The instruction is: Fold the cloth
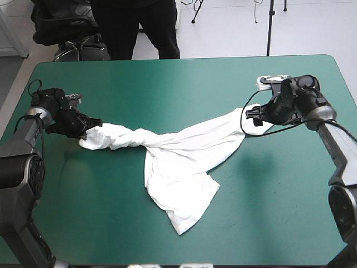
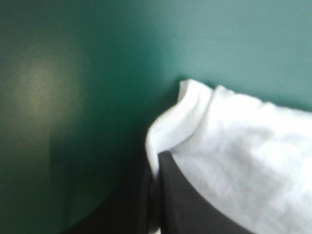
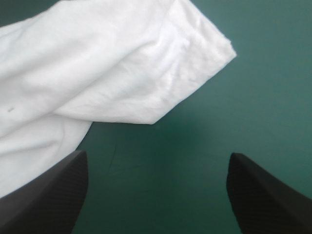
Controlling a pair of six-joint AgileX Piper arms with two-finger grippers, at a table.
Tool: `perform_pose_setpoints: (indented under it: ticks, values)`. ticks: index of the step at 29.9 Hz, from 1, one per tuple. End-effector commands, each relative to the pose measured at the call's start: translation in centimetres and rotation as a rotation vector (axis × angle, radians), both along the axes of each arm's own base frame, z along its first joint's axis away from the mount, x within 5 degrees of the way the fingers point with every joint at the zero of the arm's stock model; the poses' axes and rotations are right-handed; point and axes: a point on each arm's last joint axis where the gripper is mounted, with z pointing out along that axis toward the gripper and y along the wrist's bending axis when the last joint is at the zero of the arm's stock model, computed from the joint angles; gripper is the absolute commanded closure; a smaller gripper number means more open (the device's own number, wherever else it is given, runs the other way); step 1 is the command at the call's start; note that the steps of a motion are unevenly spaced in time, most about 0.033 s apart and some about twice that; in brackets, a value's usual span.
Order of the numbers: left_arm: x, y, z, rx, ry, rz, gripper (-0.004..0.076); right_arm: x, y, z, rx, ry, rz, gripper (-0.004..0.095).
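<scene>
The white T-shirt (image 1: pixel 178 162) lies stretched across the teal-green table, twisted into a rope toward the left, its body spread toward the front edge. My left gripper (image 1: pixel 91 125) is at the shirt's left end. In the left wrist view that gripper (image 2: pixel 157 158) is shut on the T-shirt (image 2: pixel 234 161), a fold of cloth pinched between the black fingers. My right gripper (image 1: pixel 254 115) hovers at the shirt's right end. Its fingers stand apart in the right wrist view, the gripper (image 3: pixel 157 156) open, and a corner of the T-shirt (image 3: pixel 146 68) lies just ahead of it on the cover.
Bare teal-green cover (image 1: pixel 273 195) surrounds the shirt on the right, the left front and along the far edge (image 1: pixel 184 60). Nothing else lies on the table.
</scene>
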Motion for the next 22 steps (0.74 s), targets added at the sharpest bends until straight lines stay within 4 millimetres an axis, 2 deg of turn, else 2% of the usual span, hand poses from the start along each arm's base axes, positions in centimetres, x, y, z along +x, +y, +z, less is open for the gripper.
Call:
perform_pose_setpoints:
  ticks: [1, 7, 14, 17, 22]
  values:
    - [-0.2, -0.3, 1.3, -0.024, -0.027, -0.02, 0.0733, 1.3, 0.4, -0.5, 0.041, -0.027, -0.029, 0.0169]
    - [-0.2, -0.4, 1.3, -0.03, -0.026, -0.02, 0.0733, 3.2, 0.8, -4.5, 0.045, 0.027, -0.053, 0.017]
    - [-0.2, -0.4, 1.3, -0.028, -0.021, -0.021, 0.0733, 4.6, 1.2, -7.5, 0.064, 0.067, -0.071, 0.0196]
    - [-0.2, -0.4, 1.3, -0.025, -0.019, -0.027, 0.0733, 4.8, 1.4, -8.7, 0.076, 0.101, -0.078, 0.0335]
    - [-0.2, -0.4, 1.3, -0.024, -0.022, -0.036, 0.0733, 5.0, 1.7, -9.8, 0.093, 0.129, -0.061, 0.0698]
